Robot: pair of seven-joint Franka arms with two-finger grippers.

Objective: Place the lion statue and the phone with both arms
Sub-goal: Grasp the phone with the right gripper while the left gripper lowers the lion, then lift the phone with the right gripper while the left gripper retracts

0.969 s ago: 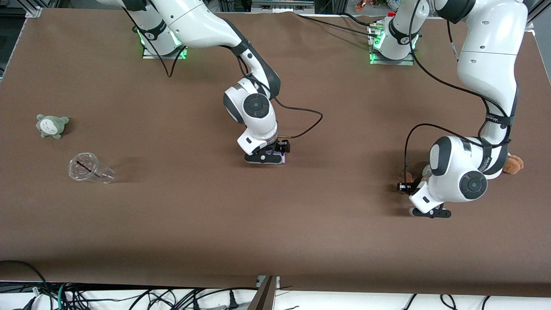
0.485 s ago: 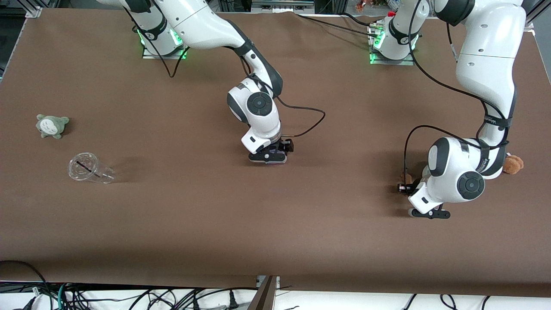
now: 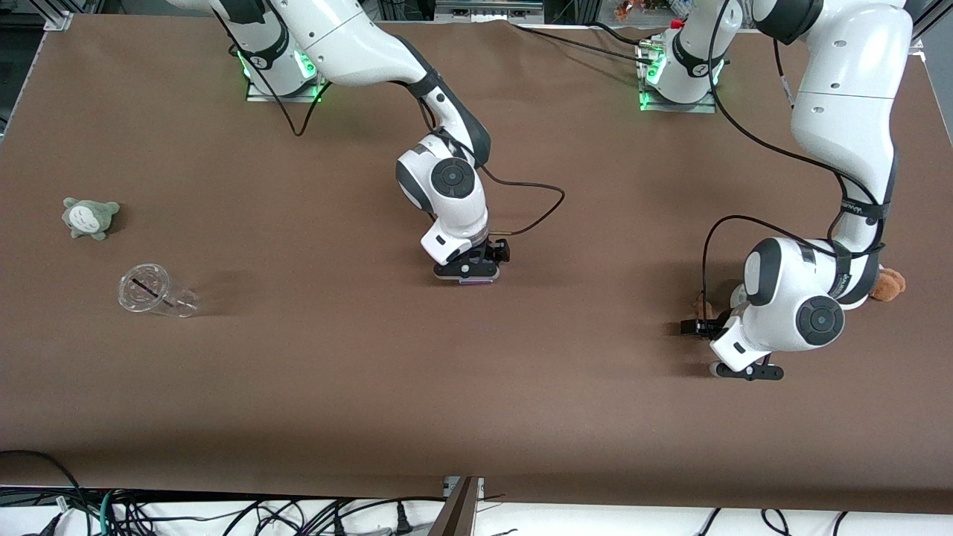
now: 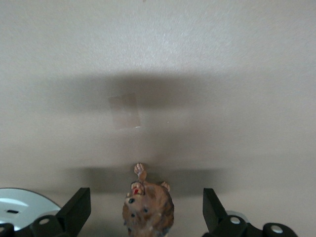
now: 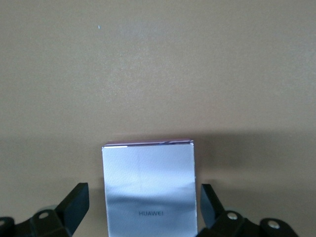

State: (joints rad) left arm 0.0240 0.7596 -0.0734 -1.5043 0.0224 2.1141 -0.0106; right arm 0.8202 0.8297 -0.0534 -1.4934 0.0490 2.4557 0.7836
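Since a moment ago, the left gripper [image 4: 145, 217] is spreading its fingers wide off the lion statue [image 4: 147, 210], which is standing free between them beside the white stand [image 4: 19, 207]. Toward the right arm's end from it, the phone [image 5: 149, 187] is lying flat between the right gripper's [image 5: 143, 217] wide-open, empty fingers. Either finger could clip its object while lifting away, toppling the lion or dragging the phone.

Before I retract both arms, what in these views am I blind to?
- Lion statue: front view shows only a brown bit of it above the left gripper's finger; left wrist view cuts off its lower body at the frame edge.
- Phone: front view shows only a purple sliver under the right gripper; right wrist view crops its near end.
- Brown plush: mostly hidden by the left arm.
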